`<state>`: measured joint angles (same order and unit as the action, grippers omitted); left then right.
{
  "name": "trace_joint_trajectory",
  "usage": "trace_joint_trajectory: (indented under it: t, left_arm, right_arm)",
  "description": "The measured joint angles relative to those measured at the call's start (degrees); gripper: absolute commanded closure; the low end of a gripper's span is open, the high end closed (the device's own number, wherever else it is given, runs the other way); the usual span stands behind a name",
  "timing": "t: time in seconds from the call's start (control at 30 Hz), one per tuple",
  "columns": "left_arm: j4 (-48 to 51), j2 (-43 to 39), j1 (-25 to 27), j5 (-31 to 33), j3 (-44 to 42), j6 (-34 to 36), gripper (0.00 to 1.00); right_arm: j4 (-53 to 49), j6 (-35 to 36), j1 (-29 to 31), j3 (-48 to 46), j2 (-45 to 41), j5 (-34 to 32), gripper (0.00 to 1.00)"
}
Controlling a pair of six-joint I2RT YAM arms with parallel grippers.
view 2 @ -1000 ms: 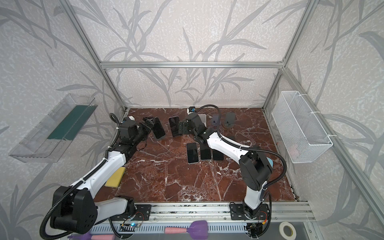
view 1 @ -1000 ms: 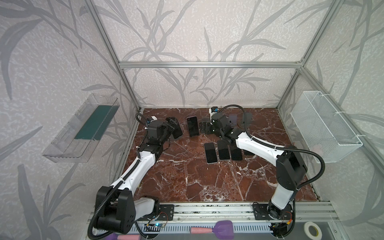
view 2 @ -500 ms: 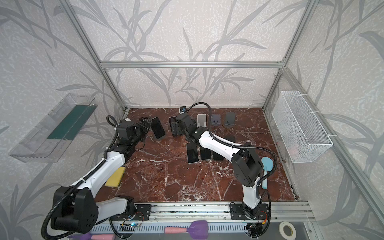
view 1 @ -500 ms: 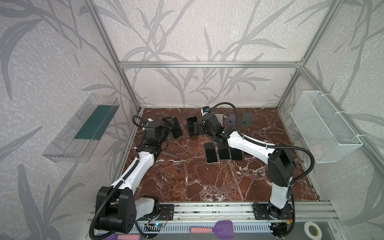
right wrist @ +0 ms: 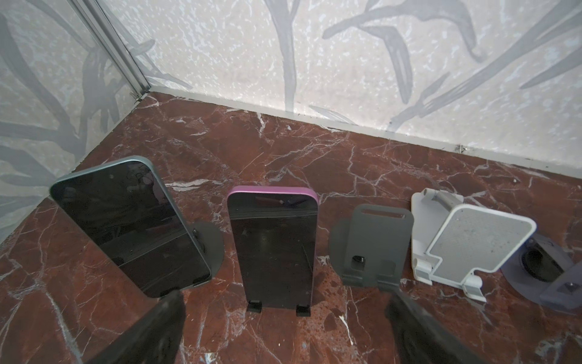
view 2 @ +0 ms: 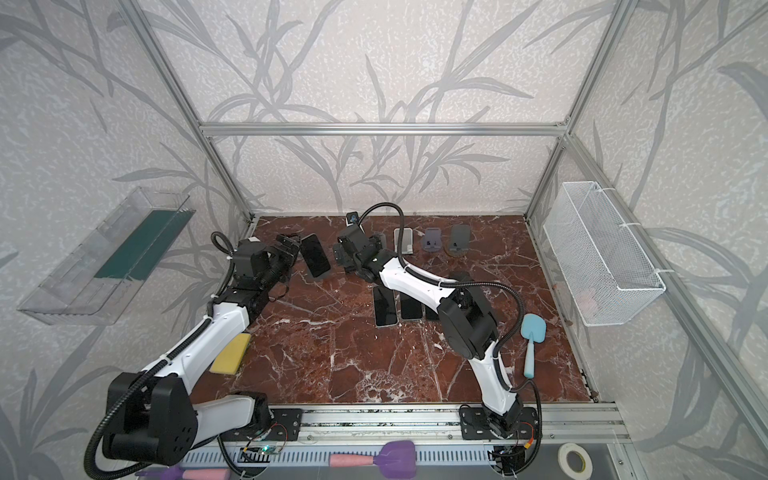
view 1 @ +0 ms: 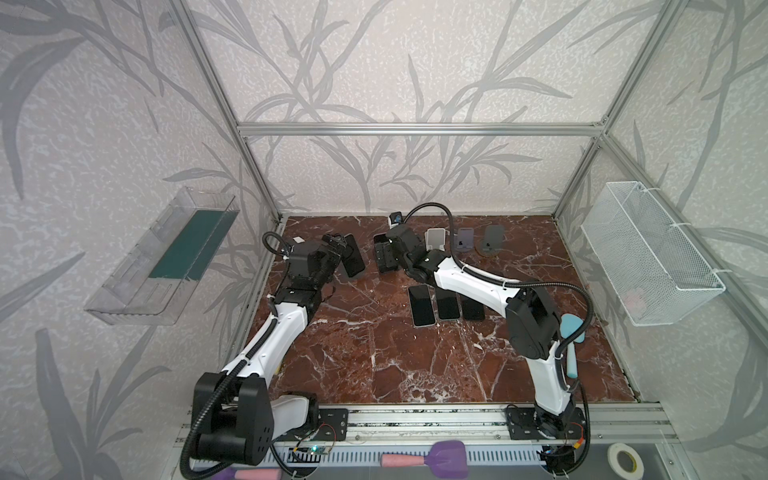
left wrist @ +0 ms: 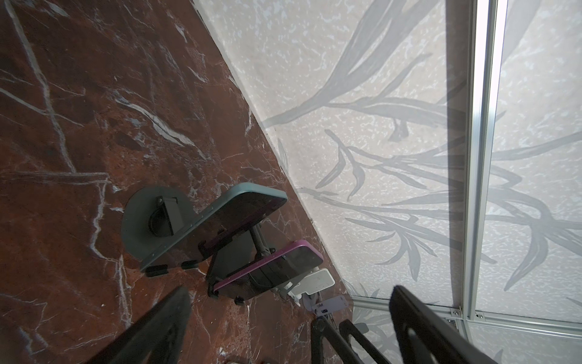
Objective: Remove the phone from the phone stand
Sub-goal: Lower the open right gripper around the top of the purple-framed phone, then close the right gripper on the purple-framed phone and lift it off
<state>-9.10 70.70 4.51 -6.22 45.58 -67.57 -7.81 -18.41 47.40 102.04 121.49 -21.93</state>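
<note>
Marble (right wrist: 346, 151): purple phone (right wrist: 272, 249) facing right hand (right wrist: 285, 315).

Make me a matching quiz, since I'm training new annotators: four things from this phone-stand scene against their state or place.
Things:
1 teal-edged phone
2 purple-edged phone
3 white stand
4 blue spatula

States:
A lying flat on the table
B empty
C upright on its stand
D tilted sideways on its stand

Pairs: 1-D, 2-C, 3-B, 4-A

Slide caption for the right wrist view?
Open right gripper faces purple phone on its stand; teal phone beside it.
</note>
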Motion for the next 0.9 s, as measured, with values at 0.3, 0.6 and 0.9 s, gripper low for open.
trace_joint_trajectory:
  t: [0.3, 0.6, 0.9]
  left_arm:
    - [-0.6, 0.9, -0.2, -1.5, 0.0, -0.5, 0.03]
    - [-0.9, 0.9, -0.5, -2.4, 0.0, -0.6, 0.03]
    - [-0.9, 1.2, -0.7, -2.8, 0.0, -0.6, 0.03]
  right_arm:
    - [-2.2, 2.4, 0.3, 11.8, 8.5, -2.7, 0.01]
    - [-8.3, 3.4, 0.2, 24.5, 15.7, -3.5, 0.01]
    - [-13.2, 3.5, -0.3, 33.6, 20.9, -4.1, 0.01]
